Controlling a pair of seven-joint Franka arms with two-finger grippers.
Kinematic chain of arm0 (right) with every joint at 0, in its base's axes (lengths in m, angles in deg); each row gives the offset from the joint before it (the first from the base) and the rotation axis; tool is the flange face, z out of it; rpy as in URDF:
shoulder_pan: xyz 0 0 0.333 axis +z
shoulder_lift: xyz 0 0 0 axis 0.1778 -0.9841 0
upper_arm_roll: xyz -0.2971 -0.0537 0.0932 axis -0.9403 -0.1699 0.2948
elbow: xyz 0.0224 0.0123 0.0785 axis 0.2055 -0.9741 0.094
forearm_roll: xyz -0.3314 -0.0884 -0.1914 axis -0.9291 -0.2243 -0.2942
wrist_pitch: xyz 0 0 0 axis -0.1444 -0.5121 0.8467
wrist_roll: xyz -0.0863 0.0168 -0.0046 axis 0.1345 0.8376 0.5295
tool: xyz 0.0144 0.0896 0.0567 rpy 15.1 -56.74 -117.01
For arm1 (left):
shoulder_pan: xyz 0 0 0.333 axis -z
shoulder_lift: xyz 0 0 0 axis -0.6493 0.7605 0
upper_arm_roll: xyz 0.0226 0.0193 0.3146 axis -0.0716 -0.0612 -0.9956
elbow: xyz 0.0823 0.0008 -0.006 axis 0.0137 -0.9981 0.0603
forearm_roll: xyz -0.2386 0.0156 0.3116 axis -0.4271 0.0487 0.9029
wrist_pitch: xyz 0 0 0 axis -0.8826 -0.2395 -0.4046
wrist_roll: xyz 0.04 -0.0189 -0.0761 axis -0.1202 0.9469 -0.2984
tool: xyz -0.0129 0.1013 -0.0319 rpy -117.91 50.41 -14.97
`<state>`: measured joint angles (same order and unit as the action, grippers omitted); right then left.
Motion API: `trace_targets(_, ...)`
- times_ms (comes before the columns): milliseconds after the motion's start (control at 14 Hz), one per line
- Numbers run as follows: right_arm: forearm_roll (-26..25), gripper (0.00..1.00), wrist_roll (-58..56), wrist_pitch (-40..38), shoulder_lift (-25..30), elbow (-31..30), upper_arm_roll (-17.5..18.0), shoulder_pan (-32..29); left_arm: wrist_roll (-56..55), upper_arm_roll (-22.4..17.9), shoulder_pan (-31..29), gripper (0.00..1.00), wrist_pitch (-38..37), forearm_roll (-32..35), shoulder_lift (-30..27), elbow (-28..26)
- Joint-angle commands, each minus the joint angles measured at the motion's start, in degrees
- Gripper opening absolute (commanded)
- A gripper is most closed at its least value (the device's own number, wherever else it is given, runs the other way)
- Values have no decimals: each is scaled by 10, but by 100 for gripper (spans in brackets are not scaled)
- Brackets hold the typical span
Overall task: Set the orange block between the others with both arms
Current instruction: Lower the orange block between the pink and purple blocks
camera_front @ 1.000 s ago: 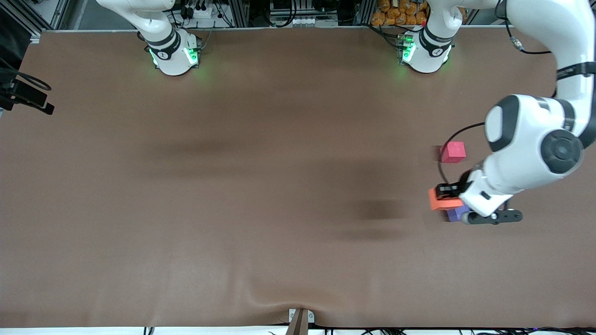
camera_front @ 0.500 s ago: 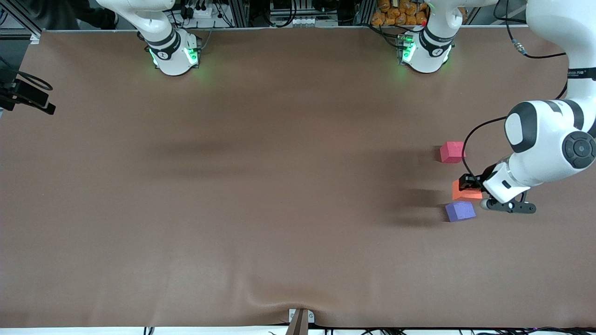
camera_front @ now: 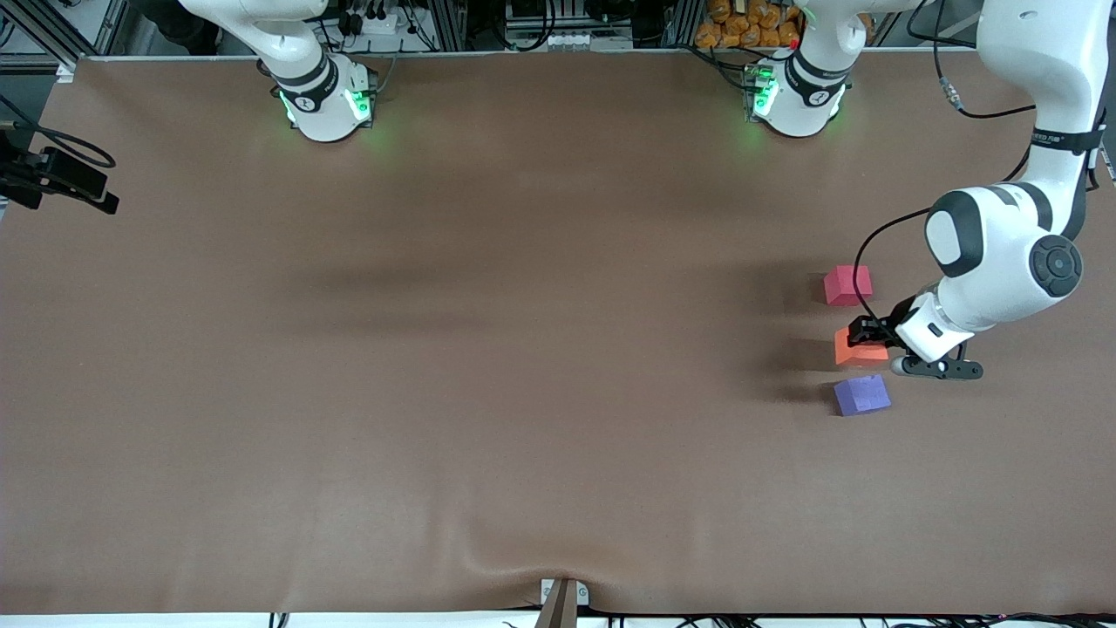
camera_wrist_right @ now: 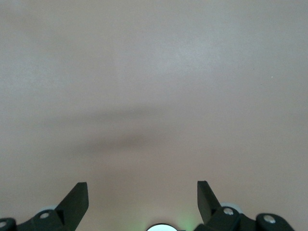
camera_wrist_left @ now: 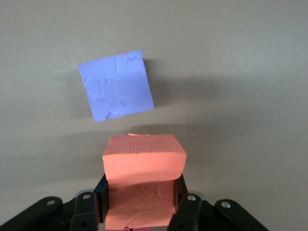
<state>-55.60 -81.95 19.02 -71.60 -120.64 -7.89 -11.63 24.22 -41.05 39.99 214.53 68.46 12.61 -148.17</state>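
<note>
The orange block [camera_front: 859,349] is clamped in the left claw [camera_front: 866,342] over the gap between the pinkish-red cube [camera_front: 847,284] and the purple cube [camera_front: 861,394], evidently for setting down on the counter [camera_front: 523,349]. The right claw [camera_wrist_right: 143,202] is held wide and empty while its arm waits.
</note>
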Motion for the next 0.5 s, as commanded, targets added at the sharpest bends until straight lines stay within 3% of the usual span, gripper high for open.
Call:
trace_targets(0,2,100,7,-7,2,5,-2,1,32,8,-25,34,35,-13,-22,-39)
trace_targets(429,3,100,8,-9,1,4,0,3,31,7,-31,34,73,-14,-19,-66)
